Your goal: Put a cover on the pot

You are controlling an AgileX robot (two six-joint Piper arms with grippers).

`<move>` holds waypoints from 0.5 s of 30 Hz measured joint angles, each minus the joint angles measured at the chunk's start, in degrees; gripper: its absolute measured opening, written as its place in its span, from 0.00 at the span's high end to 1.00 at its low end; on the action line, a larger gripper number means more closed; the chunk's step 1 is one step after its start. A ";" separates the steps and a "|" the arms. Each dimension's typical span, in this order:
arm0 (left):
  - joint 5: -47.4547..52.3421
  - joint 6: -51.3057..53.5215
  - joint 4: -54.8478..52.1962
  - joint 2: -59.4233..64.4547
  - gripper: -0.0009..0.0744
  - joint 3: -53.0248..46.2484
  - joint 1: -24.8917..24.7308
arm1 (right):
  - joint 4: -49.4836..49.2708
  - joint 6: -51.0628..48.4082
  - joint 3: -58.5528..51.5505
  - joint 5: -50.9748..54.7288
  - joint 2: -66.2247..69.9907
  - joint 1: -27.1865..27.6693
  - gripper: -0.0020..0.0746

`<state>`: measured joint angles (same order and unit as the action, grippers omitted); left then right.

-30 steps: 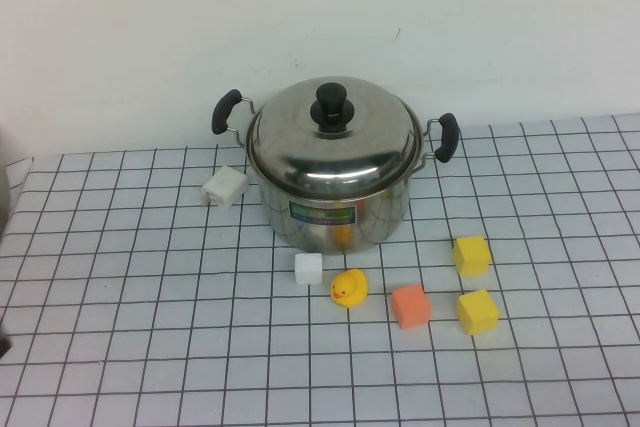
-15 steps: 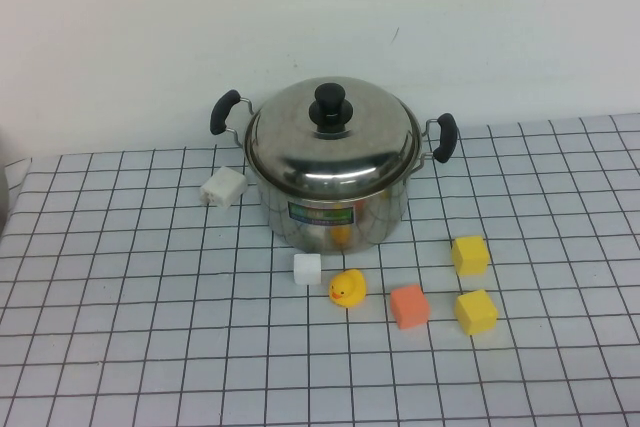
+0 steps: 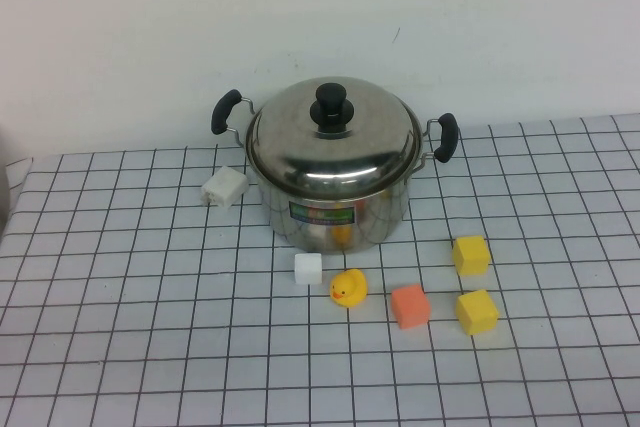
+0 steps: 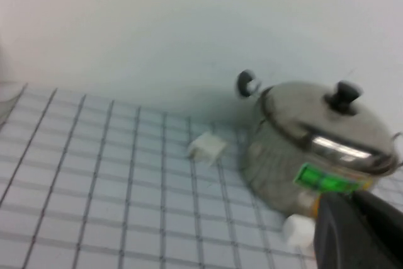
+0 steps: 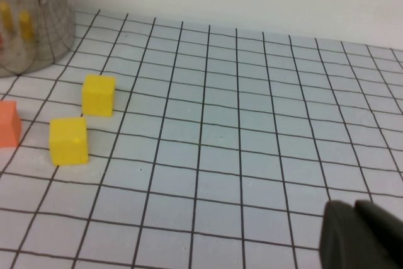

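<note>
White wall behind, white tablecloth (image 3: 120, 347) ruled in a black grid below. Near the far edge of the cloth, at the middle: large shiny stainless-steel stockpot (image 3: 335, 212) with two black side handles on wire loops and a green-red label on its wall. Already covered by a domed steel lid with a black knob (image 3: 332, 137), seated level on the rim. Just left of the pot, a white rectangular block (image 3: 224, 186), lying slightly askew. In front of the pot, a small white cube (image 3: 308, 268) and, just beside it, a yellow rubber duck (image 3: 348, 288). Further right, an orange foam cube (image 3: 410, 306), then two yellow foam cubes, one nearer the pot (image 3: 471, 254) and one closer to the robot (image 3: 477, 311).

Neither arm visible from the high view. Left gripper (image 4: 362, 231) seen only as a dark blurred shape in a corner of its own wrist view, raised above the cloth, well apart from the pot; its claw is shut, holding nothing. Right gripper (image 5: 362, 237) likewise only a dark shape at the edge of its wrist view, over bare cloth well away from the yellow cubes; claw shut, holding nothing.
</note>
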<state>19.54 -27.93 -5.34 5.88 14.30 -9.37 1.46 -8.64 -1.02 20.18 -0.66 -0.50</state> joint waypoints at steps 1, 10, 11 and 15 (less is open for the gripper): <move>0.00 0.47 0.59 -1.61 0.99 -1.95 1.26 | 0.00 0.00 0.00 0.00 0.00 0.00 0.96; -0.82 3.81 4.06 -6.42 0.99 -14.91 5.76 | 0.00 0.00 0.00 0.00 0.00 0.00 0.96; -0.56 3.94 4.46 -6.54 0.99 -15.01 5.78 | 0.00 0.00 0.00 0.00 0.00 0.00 0.96; -0.43 8.44 5.34 -6.55 0.99 -15.01 5.78 | 0.00 0.00 0.00 0.00 0.00 0.00 0.96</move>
<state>19.11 -19.50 0.00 -0.66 -0.71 -3.59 1.46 -8.64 -1.02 20.18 -0.66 -0.50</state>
